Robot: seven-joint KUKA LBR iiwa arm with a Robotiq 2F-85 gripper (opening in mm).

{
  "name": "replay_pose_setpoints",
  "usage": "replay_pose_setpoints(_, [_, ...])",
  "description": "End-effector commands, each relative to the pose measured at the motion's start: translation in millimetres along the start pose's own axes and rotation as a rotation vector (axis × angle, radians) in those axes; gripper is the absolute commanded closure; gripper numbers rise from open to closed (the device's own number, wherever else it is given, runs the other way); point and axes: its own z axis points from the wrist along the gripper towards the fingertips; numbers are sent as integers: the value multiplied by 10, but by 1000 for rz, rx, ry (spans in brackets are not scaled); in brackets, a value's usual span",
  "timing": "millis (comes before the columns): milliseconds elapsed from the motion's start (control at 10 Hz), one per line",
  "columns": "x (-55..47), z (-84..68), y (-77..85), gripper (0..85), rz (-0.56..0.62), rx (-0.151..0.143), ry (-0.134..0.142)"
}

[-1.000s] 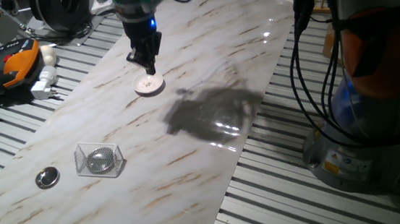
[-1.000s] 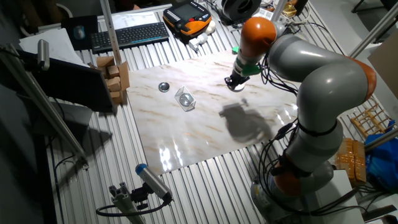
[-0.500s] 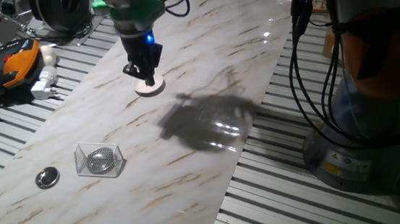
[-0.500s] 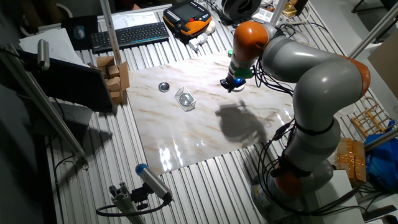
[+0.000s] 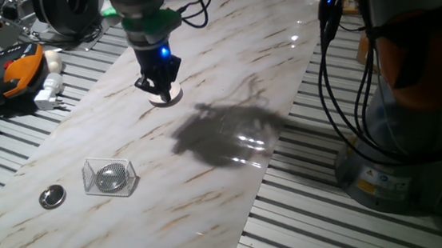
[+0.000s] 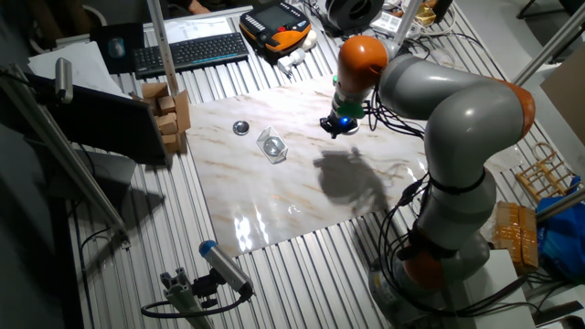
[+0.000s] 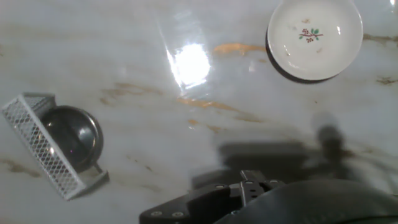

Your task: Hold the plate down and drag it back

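Since the earlier frames the hand (image 5: 159, 87) has come down a short way toward the plate, but the plate (image 5: 167, 96) has stayed where it was. Arm elbow and shadow have moved slightly left in one fixed view.

Hand stands upright over the plate with its tips well above the plate's surface; most of the plate is covered by it in both fixed views. The fingers are pressed together.

Plate position: on the marble counter, far half, well apart from the other items. In the hand view the plate (image 7: 314, 37) shows at the upper right, white, with a small red and green sprig at its centre and nothing in it.

Wire basket (image 5: 109, 178) lies on the near left part of the counter; a shiny round metal piece (image 7: 71, 137) sits inside it, seen through the mesh in the hand view. A metal disc (image 5: 52, 197) lies just beside the basket, apart from it
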Motion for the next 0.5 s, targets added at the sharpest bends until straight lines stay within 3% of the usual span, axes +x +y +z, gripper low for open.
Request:
replay_pose_setpoints(0, [-4, 17, 0, 850, 35, 1, 2])
replay_pose_setpoints(200, [-19, 35, 10, 850, 85, 3, 0])
replay_pose_setpoints(400, [-28, 8, 125, 850, 157, 8, -4])
